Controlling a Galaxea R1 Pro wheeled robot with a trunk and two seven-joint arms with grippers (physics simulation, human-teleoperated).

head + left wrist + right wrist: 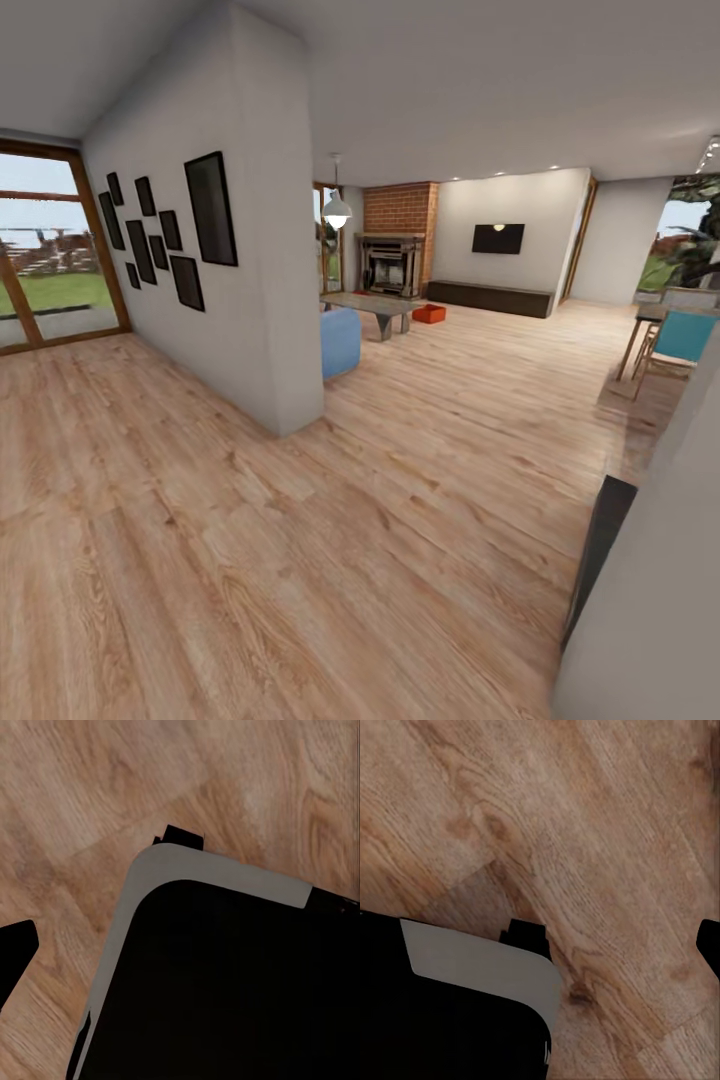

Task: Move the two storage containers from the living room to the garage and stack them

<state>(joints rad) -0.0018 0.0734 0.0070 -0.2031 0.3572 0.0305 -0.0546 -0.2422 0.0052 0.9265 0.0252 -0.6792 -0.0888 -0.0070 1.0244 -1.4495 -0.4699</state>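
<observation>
— Which step was in hand?

— The first, by my judgement: the robot stood on the plank floor [300, 560], well short of the fireplace [390, 262], with nothing carried. Both wrist views looked down on planks past a grey-edged black part of the robot [225, 982]. A dark tip showed at the edge of each view, perhaps a finger; I could not tell whether either hand was wide or narrow.

— And the bins?

— One orange bin [429, 313] sat on the floor just beside the fireplace, past the low bench [370, 305]. A speck of red showed nearer the fireplace, too small to name.

— Next move?

— Likely a drive round the white wall [270, 300] and the blue sofa [340, 342] towards the fireplace, then a reach down.

— The room?

— Light wood throughout, dark frames [160, 235] on that wall, a television [498, 238] beyond the fireplace.
</observation>
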